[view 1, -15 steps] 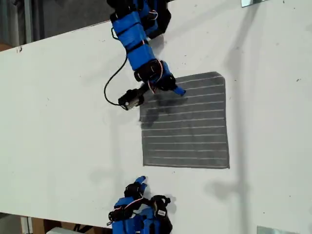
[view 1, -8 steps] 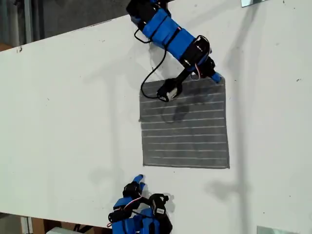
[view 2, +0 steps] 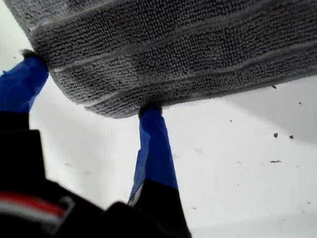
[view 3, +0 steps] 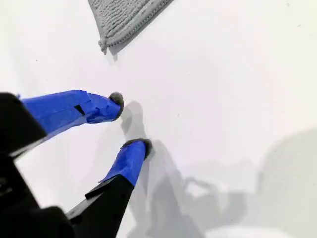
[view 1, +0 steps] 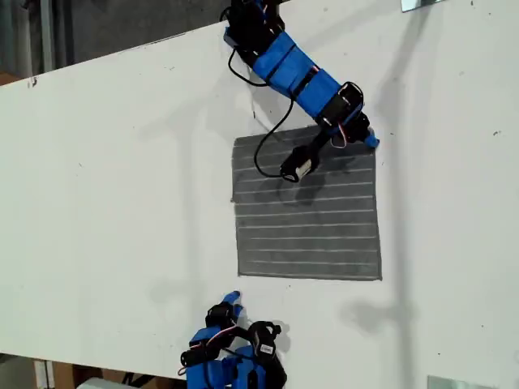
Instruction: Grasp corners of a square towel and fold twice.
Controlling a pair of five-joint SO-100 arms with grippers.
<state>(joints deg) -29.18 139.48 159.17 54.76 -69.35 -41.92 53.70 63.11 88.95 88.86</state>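
The dark grey striped towel (view 1: pixel 308 215) lies flat on the white table (view 1: pixel 122 203), right of centre in the exterior view. My first gripper (view 1: pixel 370 139) is at the towel's far right corner (view 1: pixel 366 130) in that view. It is open, with its fingertips (view 2: pixel 148 111) touching the rounded corner (view 2: pixel 106 101) from both sides. My second gripper (view 1: pixel 232 300) is open on bare table near the front edge, a little short of the towel's near left corner (view 1: pixel 242 271). That corner (view 3: pixel 105 44) shows ahead of the second gripper (view 3: pixel 131 122), which has nothing between its fingers.
The first arm (view 1: pixel 292 69) reaches in from the far edge, and its black cable (view 1: pixel 268 138) loops over the towel's far side. Metal pieces sit at the exterior view's top right (view 1: pixel 422 4) and bottom right (view 1: pixel 450 381). The table's far edge runs diagonally.
My first arm has swung from the towel's far left corner to its far right corner in the exterior view. The towel and my second arm have stayed put.
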